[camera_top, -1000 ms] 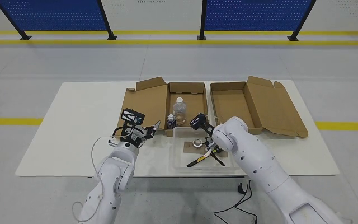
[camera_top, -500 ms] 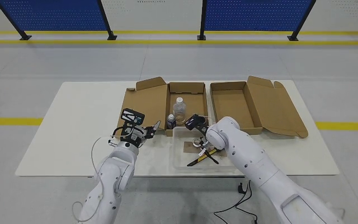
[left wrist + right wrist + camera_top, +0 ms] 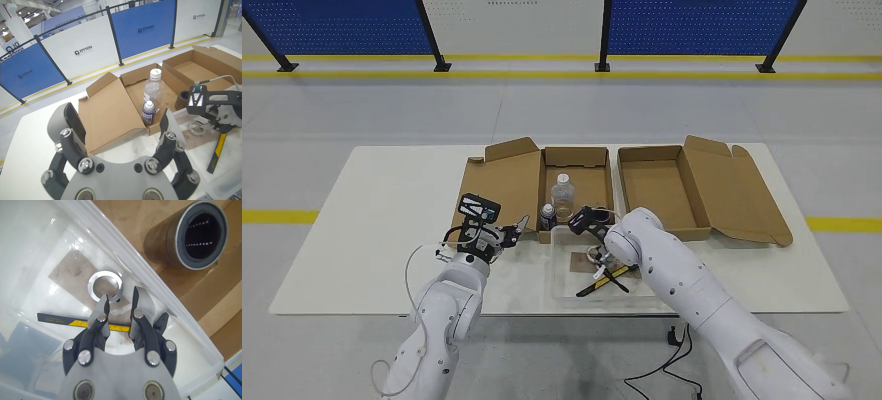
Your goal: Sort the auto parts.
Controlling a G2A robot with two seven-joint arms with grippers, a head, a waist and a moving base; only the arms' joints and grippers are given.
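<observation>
White counter (image 3: pixel 362 230) spans the middle of the top view, carrying an open cardboard box (image 3: pixel 582 185) with a linear bearing (image 3: pixel 187 237) inside, and a clear tray (image 3: pixel 562 285) at centre. In the tray, the right pincer (image 3: pixel 120 293) hangs slightly apart and empty, beside the steel ring (image 3: pixel 105 286), above the caliper (image 3: pixel 56 319). Left of centre, the left pincer (image 3: pixel 117 109) gapes wide.

On the table (image 3: pixel 372 230), the left box (image 3: pixel 577 158) is sitting beside the right box (image 3: pixel 652 190). In the left box a bottle (image 3: pixel 562 197) is standing behind a spray can (image 3: pixel 548 217) (a bushing (image 3: pixel 186 237) is standing to their right). Before it a tray (image 3: pixel 562 280) is holding a ring (image 3: pixel 105 286) behind a caliper (image 3: pixel 56 319).
</observation>
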